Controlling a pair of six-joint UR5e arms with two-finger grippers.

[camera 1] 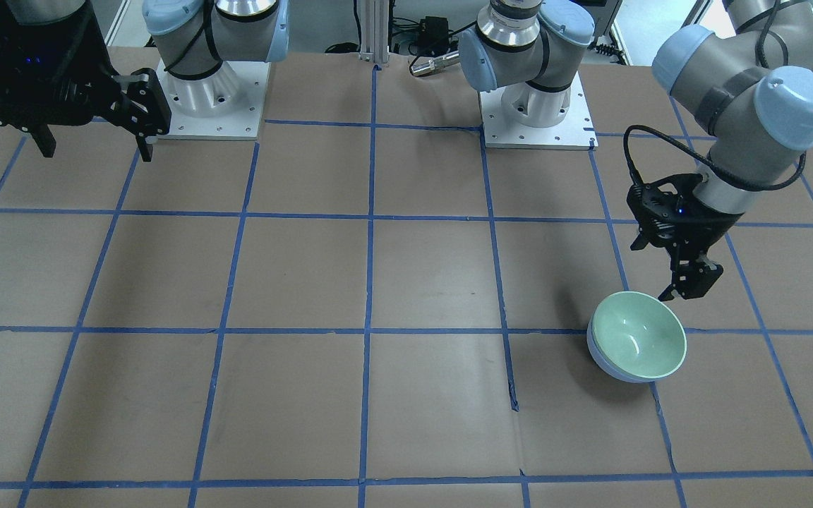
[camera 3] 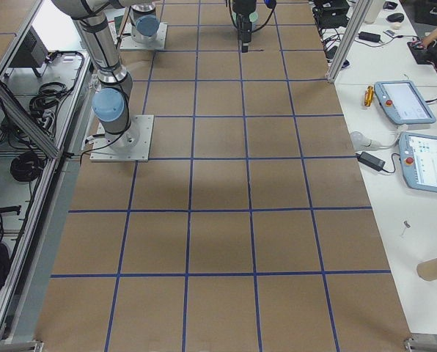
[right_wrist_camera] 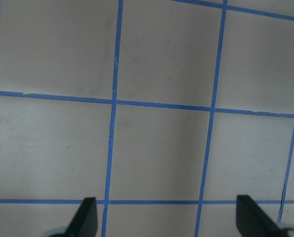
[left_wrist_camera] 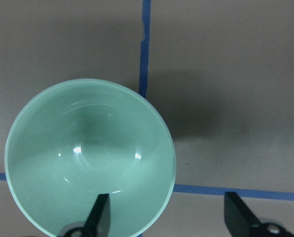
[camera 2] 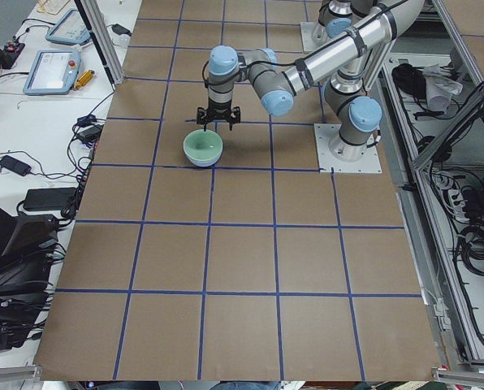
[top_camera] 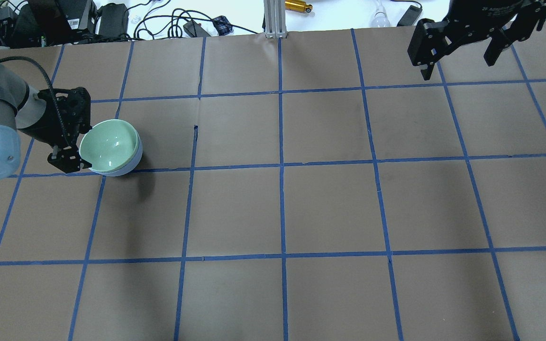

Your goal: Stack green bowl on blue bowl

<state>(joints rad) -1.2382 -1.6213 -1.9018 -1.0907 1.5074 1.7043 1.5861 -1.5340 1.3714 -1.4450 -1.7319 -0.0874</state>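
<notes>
The green bowl point(camera 1: 638, 335) sits nested inside the blue bowl point(camera 1: 600, 358), whose rim shows just below it. The pair stands level on the table's left side. They also show in the overhead view, the green bowl point(top_camera: 110, 144) inside the blue bowl point(top_camera: 133, 163). My left gripper point(camera 1: 690, 286) is open and empty, well above the bowls' rim on the robot's side. In the left wrist view one finger point(left_wrist_camera: 100, 215) is over the green bowl point(left_wrist_camera: 90, 158) and the other is outside it. My right gripper point(top_camera: 458, 64) is open and empty, held high at the far right.
The brown table point(top_camera: 282, 208) carries a grid of blue tape lines. The two arm bases point(camera 1: 537, 106) stand at the robot's edge. Cables and power supplies point(top_camera: 112, 19) lie beyond the far edge.
</notes>
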